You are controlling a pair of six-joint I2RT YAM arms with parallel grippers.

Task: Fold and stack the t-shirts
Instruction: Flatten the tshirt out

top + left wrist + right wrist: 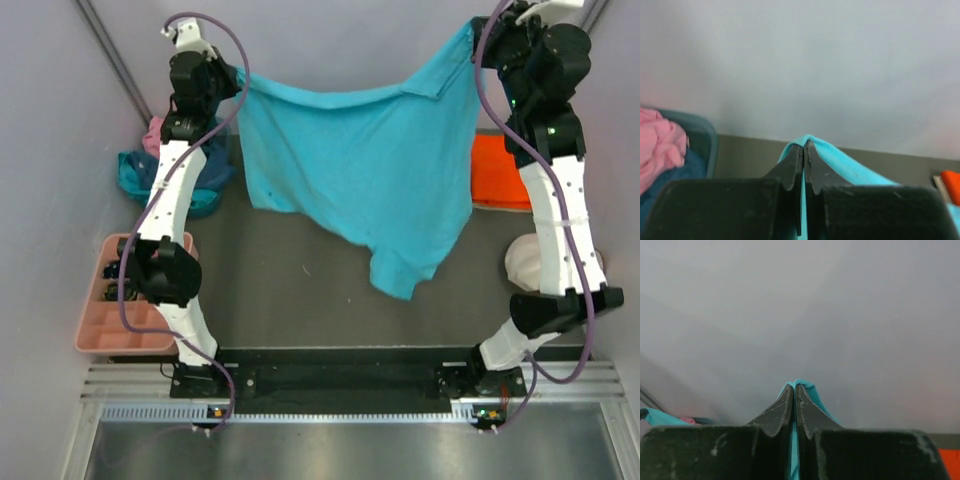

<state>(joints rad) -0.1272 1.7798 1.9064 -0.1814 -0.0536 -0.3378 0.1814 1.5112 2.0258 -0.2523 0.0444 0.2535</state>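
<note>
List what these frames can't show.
- Top view: orange t-shirt partly hidden behind turquoise t-shirt and right arm.
- Top view: shirt pile at far left, partly behind left arm; count unclear.
- Top view: pink tray contents too small.
- Wrist views: left gripper and right gripper block all but a sliver of turquoise cloth.

No text, label, brand, number or sign can be read in any of the views.
</note>
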